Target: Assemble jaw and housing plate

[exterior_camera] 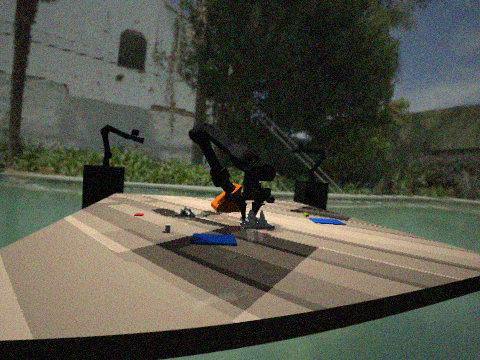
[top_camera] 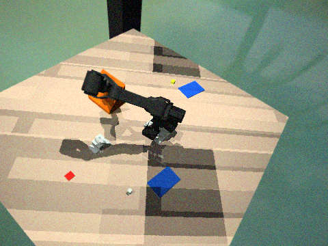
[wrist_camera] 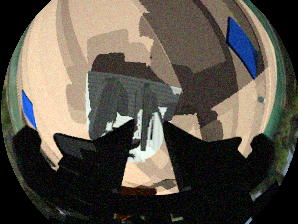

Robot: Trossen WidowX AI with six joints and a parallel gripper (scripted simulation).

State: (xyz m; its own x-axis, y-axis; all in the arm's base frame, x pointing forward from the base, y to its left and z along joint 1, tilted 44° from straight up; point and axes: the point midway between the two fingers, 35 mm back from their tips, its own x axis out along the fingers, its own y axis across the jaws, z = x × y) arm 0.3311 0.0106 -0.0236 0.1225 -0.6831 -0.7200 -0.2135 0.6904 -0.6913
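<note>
My gripper (top_camera: 159, 132) (exterior_camera: 250, 212) (wrist_camera: 148, 123) points down over the grey gear base (top_camera: 166, 134) (wrist_camera: 167, 95). It is shut on a grey jaw (wrist_camera: 145, 125), which stands between the fingertips low over the base. Grey pointed parts (exterior_camera: 262, 219) rise from the base beside the fingers in the exterior view. The jaw on its pin cannot be told apart surely, and the pins and tooth contact are hidden or too small to tell. A pale grey bracket-like piece, apparently the housing plate (top_camera: 100, 143) (exterior_camera: 187, 212), lies on the table apart from the base.
One blue pad (top_camera: 164, 182) (exterior_camera: 215, 239) lies in front of the base, another (top_camera: 191, 89) (exterior_camera: 327, 221) farther back beside a yellow cube (top_camera: 173, 81). A red tile (top_camera: 70, 175) and a small white cube (top_camera: 129, 191) lie near the plate's side. An orange block (top_camera: 111, 105) (exterior_camera: 221, 203) stands under the arm.
</note>
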